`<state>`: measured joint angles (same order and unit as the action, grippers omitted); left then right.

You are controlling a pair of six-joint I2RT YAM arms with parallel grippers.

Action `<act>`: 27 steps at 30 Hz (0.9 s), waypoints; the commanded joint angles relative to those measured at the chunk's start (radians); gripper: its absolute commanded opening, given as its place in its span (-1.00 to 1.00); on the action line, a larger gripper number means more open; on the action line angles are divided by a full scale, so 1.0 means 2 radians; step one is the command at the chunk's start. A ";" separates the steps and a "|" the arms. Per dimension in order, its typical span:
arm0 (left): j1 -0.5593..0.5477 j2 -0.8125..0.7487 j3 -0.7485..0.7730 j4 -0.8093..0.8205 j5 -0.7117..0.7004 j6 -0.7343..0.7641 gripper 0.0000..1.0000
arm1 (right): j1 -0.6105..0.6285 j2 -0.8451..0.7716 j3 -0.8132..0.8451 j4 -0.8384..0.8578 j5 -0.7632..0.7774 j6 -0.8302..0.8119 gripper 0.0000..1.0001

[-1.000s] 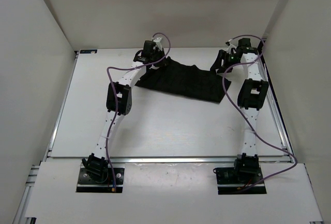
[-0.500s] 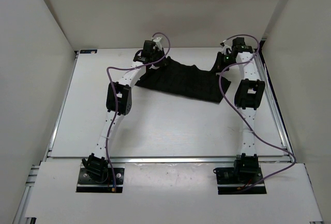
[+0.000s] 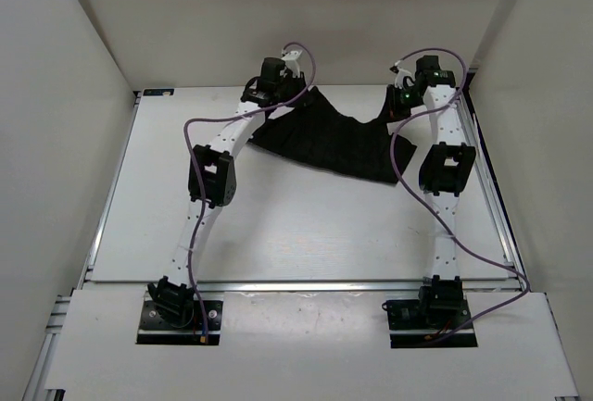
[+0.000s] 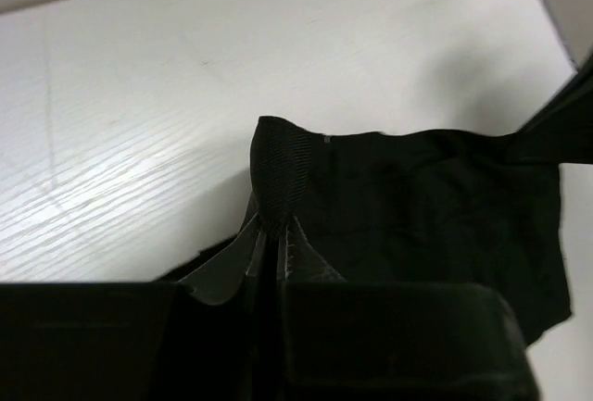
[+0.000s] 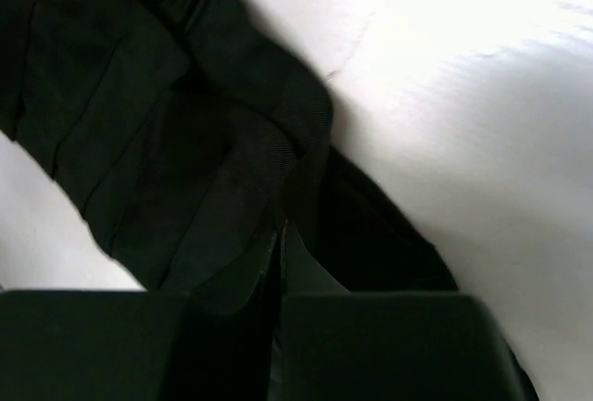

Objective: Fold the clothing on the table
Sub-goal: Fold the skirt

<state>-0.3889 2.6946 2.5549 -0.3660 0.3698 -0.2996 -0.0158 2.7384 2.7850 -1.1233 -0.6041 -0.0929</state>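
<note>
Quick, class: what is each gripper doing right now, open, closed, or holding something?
Left gripper: closed, pinching a fold of the clothing.
Right gripper: closed on an edge of the clothing.

Open passage over near half of flat white tabletop (image 3: 315, 225); black pleated fabric garment (image 3: 335, 142) spans far end; white side walls (image 3: 65, 160) hem L/R.

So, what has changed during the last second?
The right tool closed on the far right corner of the clothing. Both tools rose slightly, drawing the far corners along. The left tool stayed shut on the left corner; the rest still lies on the table.
</note>
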 commanded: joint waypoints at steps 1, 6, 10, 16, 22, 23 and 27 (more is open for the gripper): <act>-0.013 -0.096 -0.022 0.007 0.015 0.019 -1.00 | 0.004 -0.061 0.017 -0.057 -0.022 -0.049 -1.00; -0.006 -0.146 -0.109 0.009 0.015 0.031 -0.99 | -0.009 -0.075 0.017 -0.093 -0.029 -0.073 -1.00; -0.003 -0.196 -0.205 0.046 0.002 0.034 -0.95 | -0.013 -0.088 -0.006 -0.099 -0.035 -0.075 -1.00; -0.013 -0.277 -0.395 0.075 -0.018 0.026 -1.00 | -0.016 -0.111 -0.069 -0.108 -0.026 -0.078 -0.99; -0.027 -0.360 -0.544 0.135 -0.031 -0.003 -1.00 | -0.021 -0.153 -0.150 -0.109 -0.035 -0.084 -1.00; -0.034 -0.374 -0.556 0.135 -0.032 -0.005 -1.00 | -0.023 -0.166 -0.168 -0.109 -0.036 -0.096 -1.00; -0.043 -0.412 -0.596 0.141 -0.037 -0.020 -1.00 | -0.030 -0.211 -0.278 -0.110 -0.052 -0.121 -1.00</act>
<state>-0.4610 2.0087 1.3937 -0.1501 0.3103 -0.3107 -0.0547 2.4313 2.3219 -1.3102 -0.6621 -0.2749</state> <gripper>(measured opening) 0.153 0.008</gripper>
